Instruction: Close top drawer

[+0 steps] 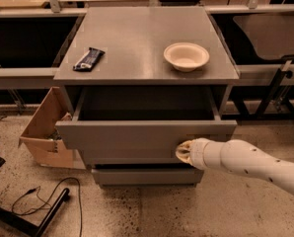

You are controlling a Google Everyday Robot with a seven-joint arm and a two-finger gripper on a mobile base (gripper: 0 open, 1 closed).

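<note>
- Top drawer (137, 135) is open. It sticks out twd the near side of the grey cabinet (225, 95), & you can see its dark inside.
- Pincer (183, 152) is at the low right part of the drawer front, touching it or v. close. It's shut. It holds nothing I can see.
- White arm (250, 162) comes in from the near right.
- On the cabinet's top surface (137, 28): a white bowl (186, 56) on the right & a dark snack bar (88, 59) on the left, well apart.
- Cardboard box (43, 132) sits on the floor, left of the cabinet.
- Task: I think the push is set up, or maybe partway. Drawer is not shut yet.
- Left to do: push the front twd the far side till it lines up w/ the lower drawer (147, 176).
</note>
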